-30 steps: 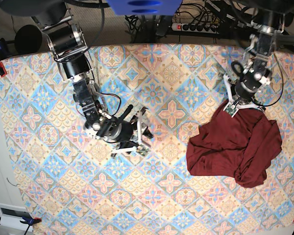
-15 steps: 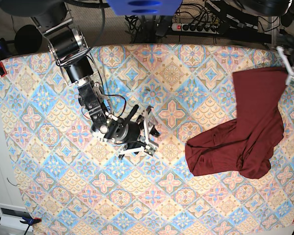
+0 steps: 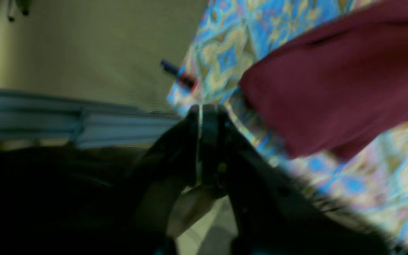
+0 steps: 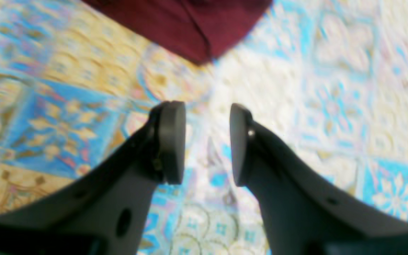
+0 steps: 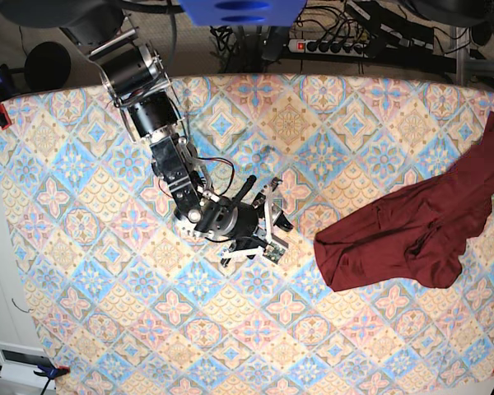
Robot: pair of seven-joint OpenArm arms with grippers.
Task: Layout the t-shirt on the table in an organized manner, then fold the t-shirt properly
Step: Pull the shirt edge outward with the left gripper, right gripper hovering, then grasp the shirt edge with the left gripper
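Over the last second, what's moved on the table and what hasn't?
The left tool, shut, has swung out past the table's right edge in the base view, dragging the t-shirt from a bunched heap into a long band reaching that edge. The right tool has slid toward the shirt's near corner, jaws still open and empty. The shirt's lower left corner has stayed roughly in place.

t-shirt cut off at right edge, left wrist view blurred

Soft matt maroon cloth t-shirt, printed cloth-covered table, matt black plastic right tool
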